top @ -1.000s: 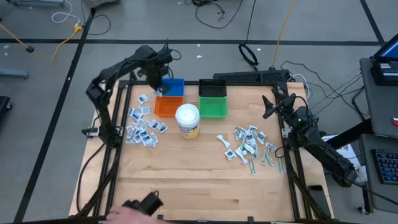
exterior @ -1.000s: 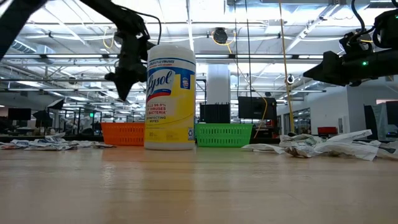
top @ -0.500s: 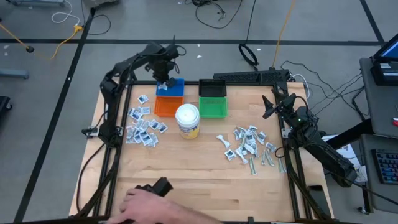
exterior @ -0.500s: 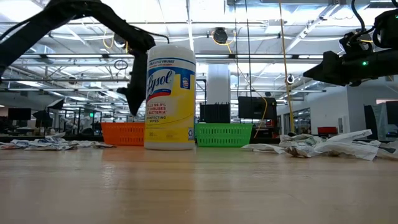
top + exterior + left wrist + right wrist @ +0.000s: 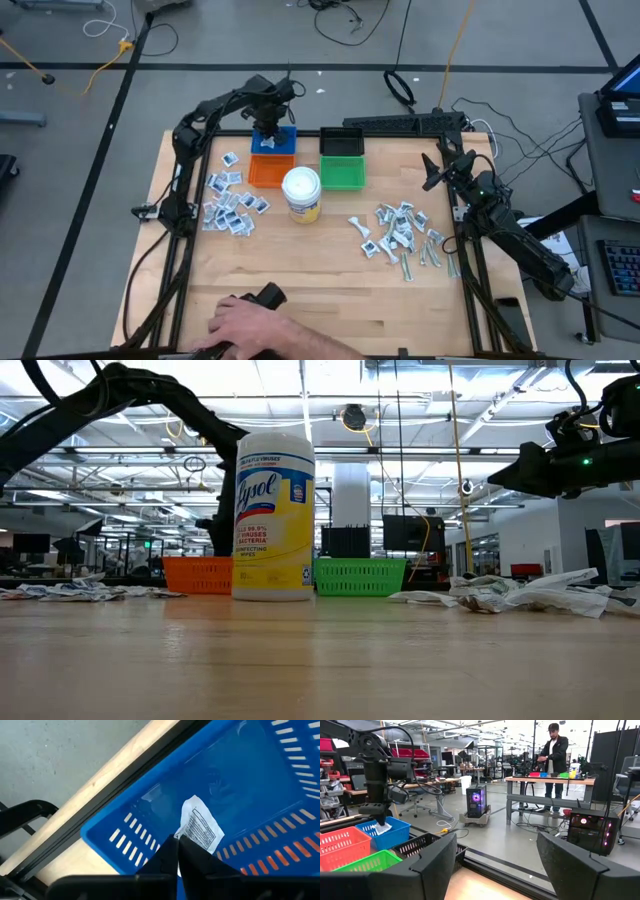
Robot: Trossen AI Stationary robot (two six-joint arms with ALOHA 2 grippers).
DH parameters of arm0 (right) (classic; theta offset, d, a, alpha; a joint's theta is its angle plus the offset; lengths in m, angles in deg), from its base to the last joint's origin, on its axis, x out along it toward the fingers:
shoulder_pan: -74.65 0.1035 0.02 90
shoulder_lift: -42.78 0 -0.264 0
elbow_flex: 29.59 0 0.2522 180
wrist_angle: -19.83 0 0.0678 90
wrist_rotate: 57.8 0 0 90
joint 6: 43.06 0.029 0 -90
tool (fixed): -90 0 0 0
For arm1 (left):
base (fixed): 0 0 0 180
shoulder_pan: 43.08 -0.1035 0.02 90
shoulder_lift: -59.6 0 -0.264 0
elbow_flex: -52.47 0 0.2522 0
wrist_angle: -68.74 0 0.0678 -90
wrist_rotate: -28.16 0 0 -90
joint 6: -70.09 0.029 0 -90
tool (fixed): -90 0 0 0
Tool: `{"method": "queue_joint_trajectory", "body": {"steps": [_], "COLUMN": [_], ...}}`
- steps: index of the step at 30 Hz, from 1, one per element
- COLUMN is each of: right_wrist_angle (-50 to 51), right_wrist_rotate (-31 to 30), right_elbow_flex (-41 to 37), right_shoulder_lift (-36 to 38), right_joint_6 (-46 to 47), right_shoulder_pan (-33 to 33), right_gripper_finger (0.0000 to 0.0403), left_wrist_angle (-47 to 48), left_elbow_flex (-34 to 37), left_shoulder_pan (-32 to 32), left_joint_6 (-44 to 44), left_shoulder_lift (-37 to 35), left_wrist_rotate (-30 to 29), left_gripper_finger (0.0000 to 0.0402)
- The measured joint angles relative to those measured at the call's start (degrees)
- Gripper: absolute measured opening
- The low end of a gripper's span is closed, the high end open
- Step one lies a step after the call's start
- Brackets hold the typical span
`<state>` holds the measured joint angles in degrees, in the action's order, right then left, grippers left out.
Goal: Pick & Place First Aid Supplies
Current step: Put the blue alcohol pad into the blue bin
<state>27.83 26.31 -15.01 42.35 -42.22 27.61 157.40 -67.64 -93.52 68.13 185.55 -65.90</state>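
Observation:
My left gripper (image 5: 271, 128) hangs over the blue bin (image 5: 283, 143) at the table's far side, shut on one small white printed packet (image 5: 201, 827). The right wrist view shows that gripper (image 5: 376, 816) pointing down, with the packet (image 5: 384, 827) at the bin's rim (image 5: 395, 832). Many more white-and-grey packets lie flat in a left pile (image 5: 229, 200) and a right pile (image 5: 400, 234). My right gripper (image 5: 436, 170) waits open, raised beyond the right pile near the table's right edge. My left gripper pinches the packet's near edge (image 5: 184, 838) between its two shut fingers (image 5: 167, 854). It comes from above, pointing down. The packet sticks out beyond the fingertips, over the blue bin's floor (image 5: 235, 780); whether it touches the floor I cannot tell.
Orange bin (image 5: 271, 172), green bin (image 5: 343, 174) and black bin (image 5: 341, 142) sit beside the blue one. A yellow-labelled, white-lidded jar (image 5: 301, 192) stands before them. A person's hand (image 5: 245, 325) with a dark object rests at the table's near edge. Bare wood lies mid-table.
My left gripper has moved toward the table's right and down, from beside the blue bin to over it, still shut on the packet. The person's hand has reached farther onto the table's near edge and slid right.

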Motion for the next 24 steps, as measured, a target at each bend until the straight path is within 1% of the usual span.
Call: {"method": "queue_joint_trajectory", "body": {"steps": [2, 4, 8, 11, 14, 18, 24], "right_wrist_angle": [0.02, 0.01, 0.02, 0.02, 0.01, 0.0, 0.01], "right_wrist_rotate": [0.0, 0.0, 0.0, 0.0, 0.0, 0.0, 0.0], "right_elbow_flex": [0.0, 0.0, 0.0, -0.01, -0.01, -0.02, -0.01], "right_shoulder_lift": [0.0, 0.0, 0.0, 0.0, 0.01, 0.01, 0.01], "right_joint_6": [0.0, 0.0, -0.01, 0.0, 0.0, 0.0, 0.0], "right_shoulder_pan": [0.01, 0.0, 0.01, 0.01, 0.01, 0.0, 0.01], "right_gripper_finger": [0.027, 0.0271, 0.0274, 0.0274, 0.0274, 0.0274, 0.027], "left_wrist_angle": [-0.32, -0.54, -1.2, -1.26, -0.86, 1.02, 5.97], "left_elbow_flex": [0.0, 0.0, 0.02, 0.02, 0.02, 0.02, 0.03], "left_shoulder_pan": [0.0, 0.0, -0.02, -0.04, -0.04, 0.52, 1.89], "left_joint_6": [0.0, 0.02, 0.39, -0.06, -1.96, -4.23, -7.6], "left_shoulder_lift": [0.0, 0.0, -0.43, -2.22, -4.22, -7.12, -9.46], "left_wrist_rotate": [0.08, 0.09, 0.05, 0.04, 0.12, 0.15, 5.08], "left_gripper_finger": [0.0034, 0.0062, 0.0144, 0.0207, 0.0253, 0.029, 0.0315]}}
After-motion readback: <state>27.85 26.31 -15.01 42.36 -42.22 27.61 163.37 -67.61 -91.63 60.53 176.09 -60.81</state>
